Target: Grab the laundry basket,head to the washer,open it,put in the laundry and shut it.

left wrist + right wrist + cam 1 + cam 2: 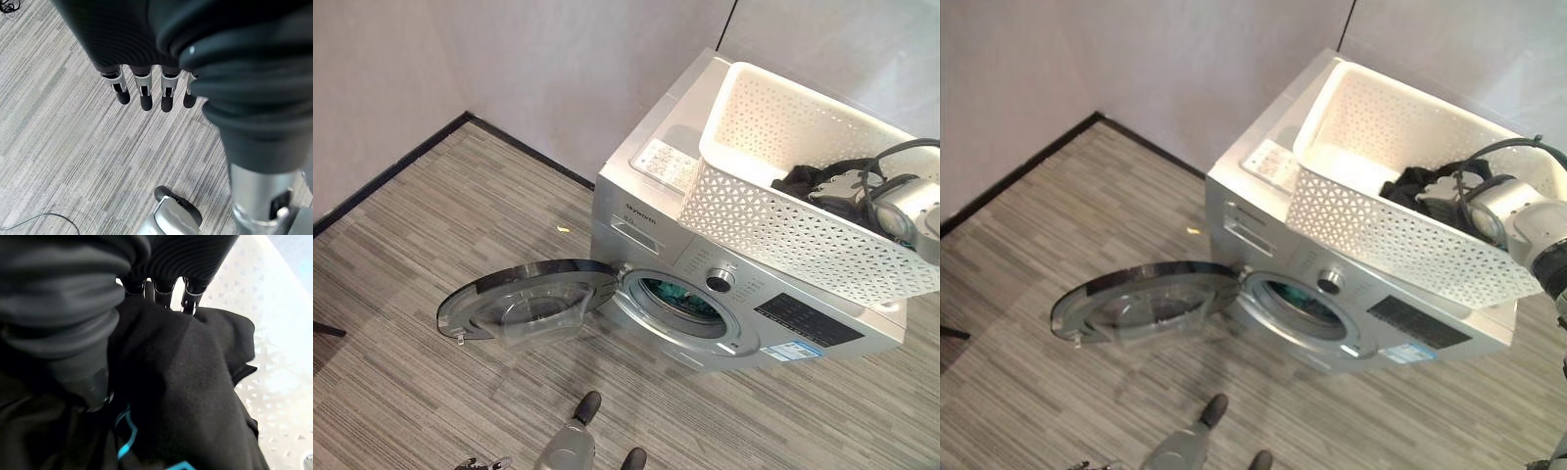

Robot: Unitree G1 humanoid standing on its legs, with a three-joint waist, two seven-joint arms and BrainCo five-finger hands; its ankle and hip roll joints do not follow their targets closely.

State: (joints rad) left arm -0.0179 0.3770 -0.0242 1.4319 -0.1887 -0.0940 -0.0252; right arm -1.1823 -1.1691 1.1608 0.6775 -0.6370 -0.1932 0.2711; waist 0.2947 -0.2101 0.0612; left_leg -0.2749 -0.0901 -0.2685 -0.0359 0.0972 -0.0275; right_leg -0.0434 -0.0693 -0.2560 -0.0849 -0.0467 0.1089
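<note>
White laundry basket (783,211) atop the washer (646,201), door (524,299) swung open toward 9 o'clock, teal cloth already in the drum. Right hand (161,289) down in the basket, fingers buried in the black garment (195,382); grasp impossible to tell. Left hand (146,88) low over the floor, fingers straight, holding nothing. Drum opening toward 8 o'clock from the garment; right hand nearer.

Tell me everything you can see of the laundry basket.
The laundry basket is white, looks like plastic, rectangular, with walls pierced by small holes and a solid rim. It sits upright on top of the silver washer, overhanging its front edge above the controls. Much of its floor is bare; a black garment with a bit of turquoise lies at one end. The right hand reaches into it, its fingers buried in that cloth.
</note>
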